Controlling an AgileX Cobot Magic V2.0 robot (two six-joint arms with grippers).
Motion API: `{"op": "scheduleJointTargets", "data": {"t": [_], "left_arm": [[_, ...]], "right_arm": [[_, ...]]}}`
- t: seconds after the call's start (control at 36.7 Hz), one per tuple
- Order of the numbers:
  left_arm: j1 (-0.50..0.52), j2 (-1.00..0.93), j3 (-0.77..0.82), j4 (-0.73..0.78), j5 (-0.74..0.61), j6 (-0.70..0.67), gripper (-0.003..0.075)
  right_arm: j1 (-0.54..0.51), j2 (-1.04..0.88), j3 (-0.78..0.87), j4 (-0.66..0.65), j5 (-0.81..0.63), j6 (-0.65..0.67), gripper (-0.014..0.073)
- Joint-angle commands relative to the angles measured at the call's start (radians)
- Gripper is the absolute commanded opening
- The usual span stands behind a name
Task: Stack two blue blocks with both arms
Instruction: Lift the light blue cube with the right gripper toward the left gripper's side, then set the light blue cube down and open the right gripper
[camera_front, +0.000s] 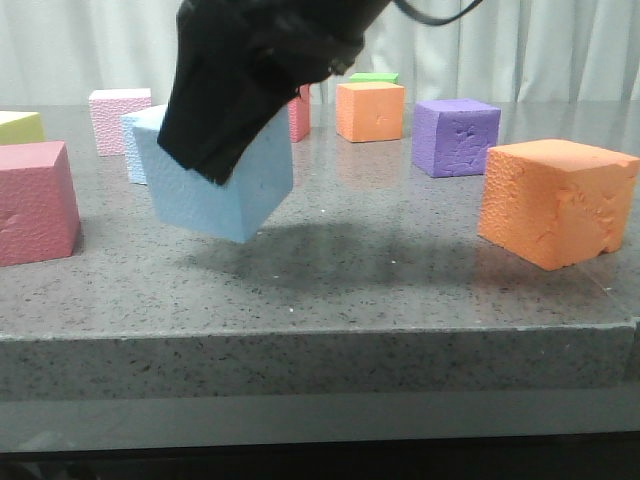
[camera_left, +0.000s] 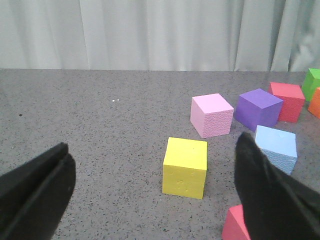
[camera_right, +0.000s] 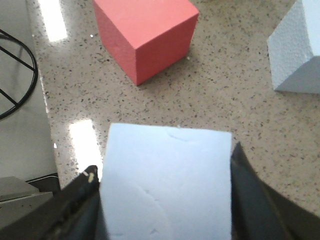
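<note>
My right gripper (camera_front: 215, 160) is shut on one blue block (camera_front: 225, 195) and holds it tilted, just above the table, left of centre. In the right wrist view the block (camera_right: 165, 190) fills the gap between the two fingers (camera_right: 250, 195). The second blue block (camera_front: 135, 145) sits on the table just behind the held one, partly hidden. It also shows in the left wrist view (camera_left: 276, 147) and in the right wrist view (camera_right: 300, 45). My left gripper (camera_left: 150, 192) is open and empty, with a yellow cube (camera_left: 185, 167) ahead of it. It does not show in the front view.
A pink-red cube (camera_front: 35, 200) stands at the front left and a big orange cube (camera_front: 555, 200) at the front right. A purple cube (camera_front: 455, 135), an orange cube (camera_front: 370, 110) and a pale pink cube (camera_front: 118, 120) stand further back. The table's front edge (camera_front: 320, 335) is close.
</note>
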Motion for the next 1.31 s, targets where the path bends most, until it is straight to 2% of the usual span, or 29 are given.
{"op": "scheduleJointTargets", "data": {"t": [0.0, 0.22, 0.44, 0.65, 0.82, 0.87, 0.93, 1.01, 1.14, 1.28], "left_arm": [[0.003, 0.010, -0.036, -0.009, -0.081, -0.007, 0.0619], [0.003, 0.010, -0.036, -0.009, -0.081, -0.007, 0.0619], [0.003, 0.010, -0.036, -0.009, -0.081, -0.007, 0.0619], [0.003, 0.010, -0.036, -0.009, -0.081, -0.007, 0.0619], [0.003, 0.010, -0.036, -0.009, -0.081, -0.007, 0.0619], [0.003, 0.010, -0.036, -0.009, -0.081, -0.007, 0.0618], [0.003, 0.010, -0.036, -0.009, -0.081, -0.007, 0.0619], [0.003, 0.010, -0.036, -0.009, -0.081, -0.007, 0.0619], [0.003, 0.010, -0.036, -0.009, -0.081, -0.007, 0.0619], [0.003, 0.010, -0.036, -0.009, -0.081, -0.007, 0.0618]], "right_arm": [[-0.001, -0.009, -0.035, 0.027, -0.055, -0.010, 0.0344], [-0.003, -0.004, -0.035, 0.028, -0.066, -0.003, 0.0513], [-0.004, -0.004, -0.035, 0.028, -0.072, 0.001, 0.0638], [-0.004, -0.014, -0.035, 0.028, -0.095, 0.002, 0.0650], [-0.004, -0.098, -0.035, 0.029, -0.132, 0.005, 0.0648], [-0.005, -0.132, -0.035, 0.029, -0.143, 0.042, 0.0639], [-0.008, -0.162, -0.035, 0.029, -0.151, 0.103, 0.0610], [-0.026, -0.196, -0.035, 0.029, -0.161, 0.201, 0.0519], [-0.080, -0.254, -0.035, 0.029, -0.158, 0.326, 0.0273], [-0.142, -0.311, -0.035, 0.029, -0.132, 0.357, 0.0099]]}}
